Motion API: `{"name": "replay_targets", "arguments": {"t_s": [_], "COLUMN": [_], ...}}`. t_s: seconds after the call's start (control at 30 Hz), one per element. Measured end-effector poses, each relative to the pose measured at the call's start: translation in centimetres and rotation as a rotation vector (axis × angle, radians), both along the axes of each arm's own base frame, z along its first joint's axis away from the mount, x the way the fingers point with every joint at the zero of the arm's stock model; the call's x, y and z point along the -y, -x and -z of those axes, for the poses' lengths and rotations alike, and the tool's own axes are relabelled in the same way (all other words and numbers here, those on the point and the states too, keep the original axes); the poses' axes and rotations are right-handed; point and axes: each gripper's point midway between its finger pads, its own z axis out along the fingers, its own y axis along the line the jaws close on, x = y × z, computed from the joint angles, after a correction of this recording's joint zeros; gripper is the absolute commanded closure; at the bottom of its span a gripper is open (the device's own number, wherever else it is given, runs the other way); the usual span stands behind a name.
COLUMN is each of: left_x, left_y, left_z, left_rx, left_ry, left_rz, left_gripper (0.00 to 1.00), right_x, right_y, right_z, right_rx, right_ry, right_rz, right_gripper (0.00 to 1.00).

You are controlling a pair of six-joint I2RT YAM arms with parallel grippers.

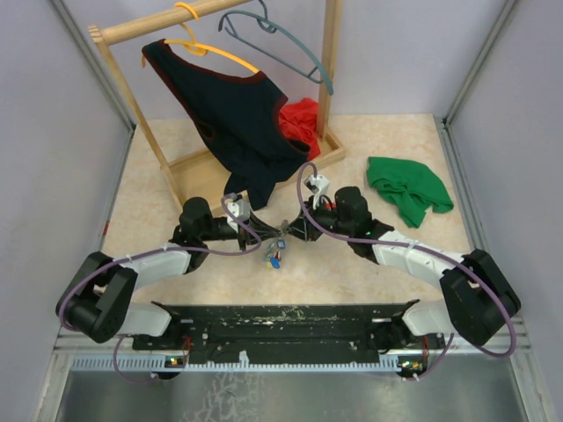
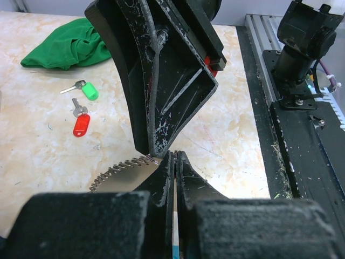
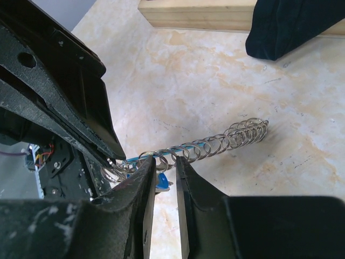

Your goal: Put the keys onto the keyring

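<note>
Pale lilac walls (image 1: 53, 105) enclose a beige marbled tabletop (image 1: 387, 132) under even light, with a wooden clothes rack (image 1: 149, 25) at the upper centre carrying a yellow hanger (image 1: 220, 54), a grey-blue hanger (image 1: 295, 48) and a dark garment (image 1: 233, 123), a red cloth (image 1: 303, 119) at its foot and a green cloth (image 1: 409, 189) at right.

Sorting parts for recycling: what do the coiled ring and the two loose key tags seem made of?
The coiled ring looks like bare metal wire, probably steel: silvery, glinting turns. The green tag and red tag look like glossy moulded plastic: smooth, evenly saturated colour with soft highlights.
</note>
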Motion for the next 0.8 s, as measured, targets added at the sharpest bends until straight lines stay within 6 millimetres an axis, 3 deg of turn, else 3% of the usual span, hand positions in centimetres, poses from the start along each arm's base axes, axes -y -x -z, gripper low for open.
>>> {"name": "replay_targets", "arguments": {"t_s": [0.53, 0.8], "left_x": [0.0, 0.1], "left_y": [0.0, 0.1], "left_z": [-0.1, -0.2], "left_rx": [-0.004, -0.003], "left_ry": [0.004, 0.01], "left_rz": [0.0, 0.009], "left_gripper": [1.0, 1.0], "right_x": [-0.5, -0.9], "right_y": [0.1, -0.1], "right_z": [1.0, 0.1], "right_rx": [-0.034, -0.004], "right_ry": [-0.002, -0.041], "right_rz": [-0.021, -0.029], "right_gripper": [0.76, 0.77]}}
